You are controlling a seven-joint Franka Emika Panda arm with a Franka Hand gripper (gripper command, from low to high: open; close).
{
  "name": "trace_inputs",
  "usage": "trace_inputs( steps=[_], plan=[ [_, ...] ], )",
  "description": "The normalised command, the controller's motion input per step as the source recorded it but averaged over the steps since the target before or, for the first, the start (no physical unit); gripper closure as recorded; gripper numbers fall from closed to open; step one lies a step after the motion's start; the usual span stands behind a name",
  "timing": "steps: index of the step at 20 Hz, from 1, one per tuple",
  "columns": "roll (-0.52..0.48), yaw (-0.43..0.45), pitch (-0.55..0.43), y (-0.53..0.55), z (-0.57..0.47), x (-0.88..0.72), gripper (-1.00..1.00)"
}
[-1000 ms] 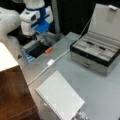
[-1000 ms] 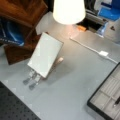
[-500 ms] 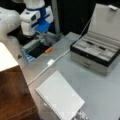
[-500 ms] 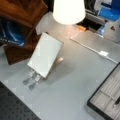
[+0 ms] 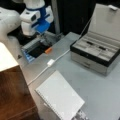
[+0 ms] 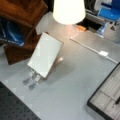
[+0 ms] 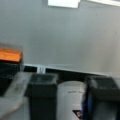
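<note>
The gripper [image 5: 45,40] hangs high over a dark tray [image 5: 37,50] at a front view's upper left. In the wrist view its fingers [image 7: 41,96] are closing on nothing, with the robot's own white base well below them. An orange block [image 5: 48,50] sits on the tray's edge. A notebook [image 5: 58,96] and open case [image 5: 96,51] lie well apart.

Bench [image 5: 100,90] centre is free btw notebook [image 5: 60,96] and jewellery box [image 5: 96,53]. Cable [image 5: 51,62] crosses it; orange block [image 5: 48,50] and black tray [image 5: 37,48] lie below the end effector [image 7: 70,97].
</note>
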Motion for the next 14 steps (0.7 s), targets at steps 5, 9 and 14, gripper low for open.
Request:
trace_inputs(
  steps=[5,9,14],
  plan=[
    [0.125,-0.032,-0.086,0.13,-0.19,-0.08,1.0],
    [0.104,-0.022,-0.103,0.12,-0.18,-0.08,1.0],
    [0.081,-0.009,-0.118,0.12,-0.23,-0.09,1.0]
  ],
)
